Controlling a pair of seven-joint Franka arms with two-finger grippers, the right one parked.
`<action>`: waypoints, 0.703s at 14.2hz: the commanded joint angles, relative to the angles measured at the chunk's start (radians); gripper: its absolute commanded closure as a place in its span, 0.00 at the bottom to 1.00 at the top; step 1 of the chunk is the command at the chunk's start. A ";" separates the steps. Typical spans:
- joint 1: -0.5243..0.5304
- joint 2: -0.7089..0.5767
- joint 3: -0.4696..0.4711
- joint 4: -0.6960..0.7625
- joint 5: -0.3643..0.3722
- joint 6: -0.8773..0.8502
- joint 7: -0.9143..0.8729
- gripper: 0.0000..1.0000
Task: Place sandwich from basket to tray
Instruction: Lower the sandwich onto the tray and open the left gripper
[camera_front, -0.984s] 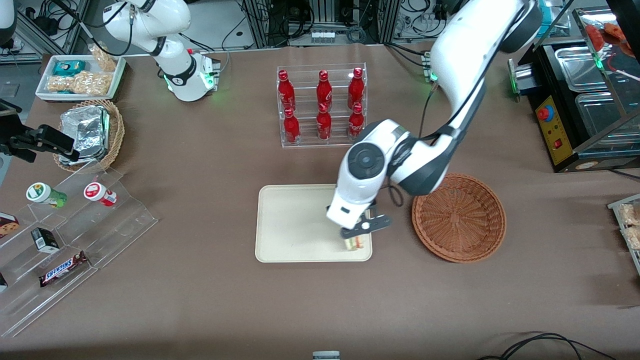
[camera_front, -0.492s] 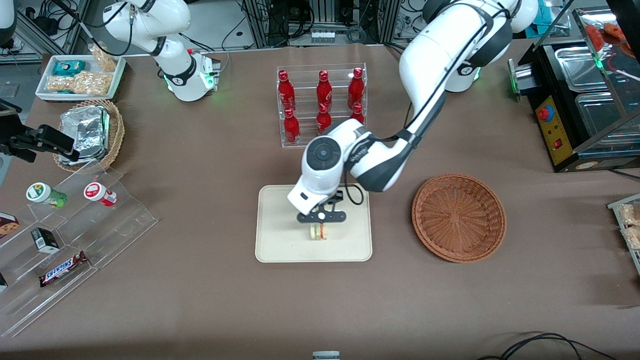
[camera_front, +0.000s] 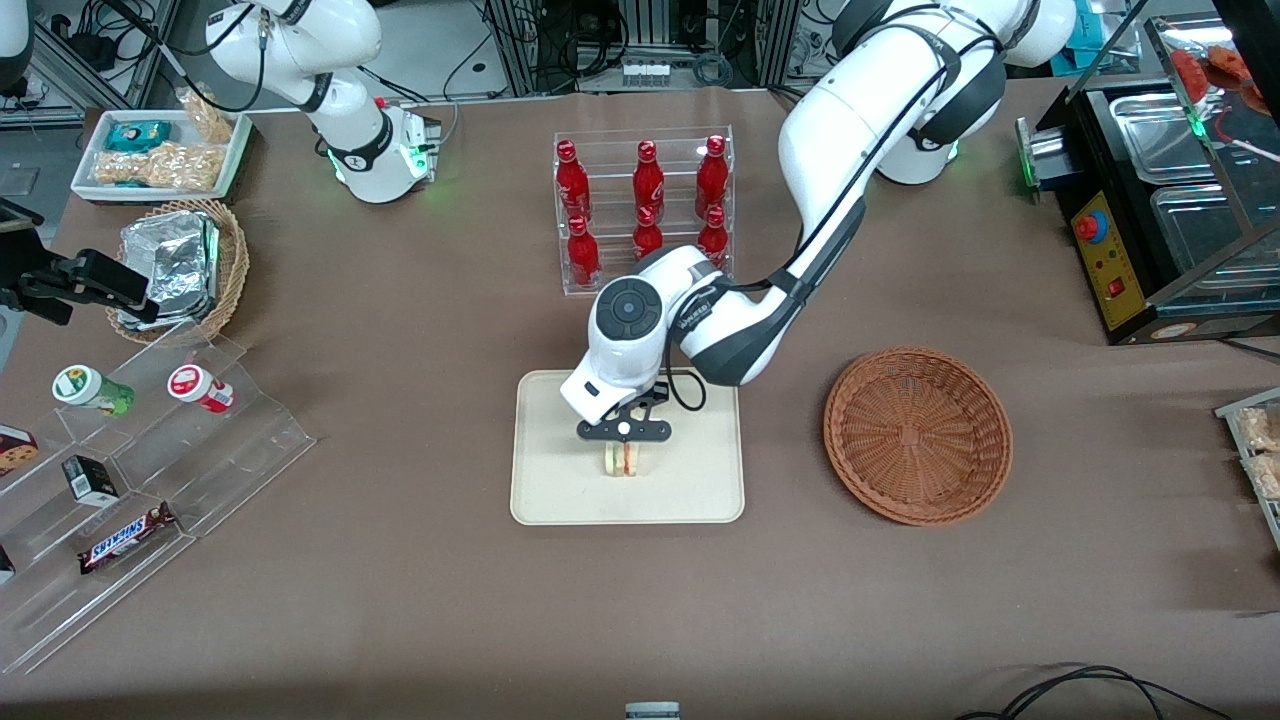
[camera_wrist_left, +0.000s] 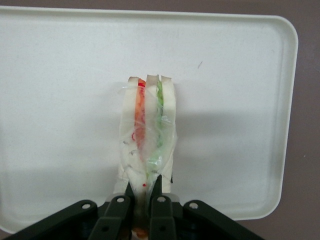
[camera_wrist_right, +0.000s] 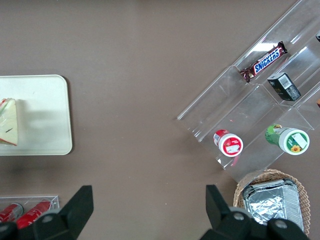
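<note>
A: Where is the sandwich (camera_front: 620, 459) held at this moment?

B: It is pinched edge-on between the fingers of the hand (camera_front: 622, 440), with the layers of red and green filling standing upright. It is carried over the middle of the tray (camera_front: 545, 500), and a shadow is cast on the cream plastic just beside it. Whether its lower edge is already touching the tray cannot be told.

A: And the basket (camera_front: 918, 435)?

B: It is seen lying empty on the surface (camera_front: 400, 560), well apart from the tray, toward the working arm's end.

A: How should the step in hand be done well?

B: The placing step is judged to be nearly complete. The sandwich should be lowered straight down until the tray is met, without sideways drift, so that the wrap (camera_wrist_left: 130, 150) is not dragged. The fingers (camera_wrist_left: 121, 206) should be opened only once the weight is carried by the tray.

A: What could be spoiled?

B: A narrow wedge set on edge is likely to topple when released. That would be harmless here, since the rim is well clear all round. The soft bread should not be squeezed further, and the hand should be lifted straight up so the clear film is not caught.
</note>
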 joint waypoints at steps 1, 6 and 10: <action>-0.018 0.029 0.013 0.048 0.016 0.023 -0.036 0.93; -0.015 0.038 0.013 0.044 0.014 0.037 -0.056 0.85; -0.009 0.003 0.015 0.040 0.014 0.029 -0.099 0.00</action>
